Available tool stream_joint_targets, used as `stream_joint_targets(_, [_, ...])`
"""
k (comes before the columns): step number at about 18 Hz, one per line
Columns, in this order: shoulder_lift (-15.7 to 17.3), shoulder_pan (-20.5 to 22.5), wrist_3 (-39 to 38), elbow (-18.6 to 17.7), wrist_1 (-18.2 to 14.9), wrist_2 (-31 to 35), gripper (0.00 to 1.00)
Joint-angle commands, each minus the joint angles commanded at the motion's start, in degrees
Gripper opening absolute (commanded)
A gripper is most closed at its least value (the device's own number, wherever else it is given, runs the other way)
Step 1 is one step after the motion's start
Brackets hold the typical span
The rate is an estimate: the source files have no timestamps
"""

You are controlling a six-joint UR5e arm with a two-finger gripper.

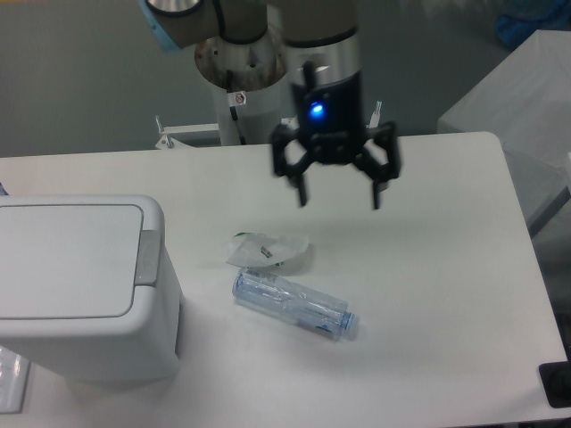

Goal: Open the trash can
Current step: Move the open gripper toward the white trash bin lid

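The trash can [80, 285] is a big white boxy bin at the left front of the table. Its flat lid lies shut, with the grey push tab [148, 257] on its right edge. My gripper [339, 198] hangs over the middle of the table, well to the right of the bin and above the table surface. Its two dark fingers are spread wide, open, with nothing between them. A blue light glows on the gripper body.
A crumpled white wrapper [266, 251] and a clear plastic bottle [293, 304] lie between the bin and the gripper, just below and left of the fingers. The arm's base [243, 71] stands behind the table. A grey box [517, 89] sits at the right.
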Motion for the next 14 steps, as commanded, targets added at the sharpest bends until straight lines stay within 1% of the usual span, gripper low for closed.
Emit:
stream_joint_targets(3, [0.1, -0.4, -9.9, 0.2, 1.1, -6.2, 1.0])
stream_joint_targets(5, [0.2, -0.5, -13.0, 0.1, 1.1, -8.9, 1.0])
stream_joint_targets(8, [0.1, -1.3, -13.8, -0.9, 1.1, -11.7, 1.0])
stream_joint_targets(14, [0.0, -2.1, -14.6, -3.9, 0.8, -11.8, 1.0])
